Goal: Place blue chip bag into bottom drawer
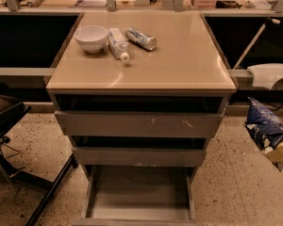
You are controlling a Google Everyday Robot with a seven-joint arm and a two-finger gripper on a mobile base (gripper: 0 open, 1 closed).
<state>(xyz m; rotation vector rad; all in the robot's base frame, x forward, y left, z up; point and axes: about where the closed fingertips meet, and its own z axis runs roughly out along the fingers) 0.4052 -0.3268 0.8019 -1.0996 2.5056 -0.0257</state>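
Currently, the cabinet (pixel 179 55) is standing with its bottom drawer (pixel 139 194) pulled open at its base. Right of the cabinet, level with its drawers, the tool (pixel 277 146) is gripping the blue chip bag (pixel 262 124).

No text, brand or number can be read anywhere; the bag (pixel 263 125) at the right edge shows pale marks on dark blue, too blurred to make out; the bottle (pixel 118 43) and the can (pixel 141 37) lying on the table (pixel 179 65) carry print that cannot be read either; the tool (pixel 280 149) sits low at the right edge, just beside the bag, with no legible mark on it.
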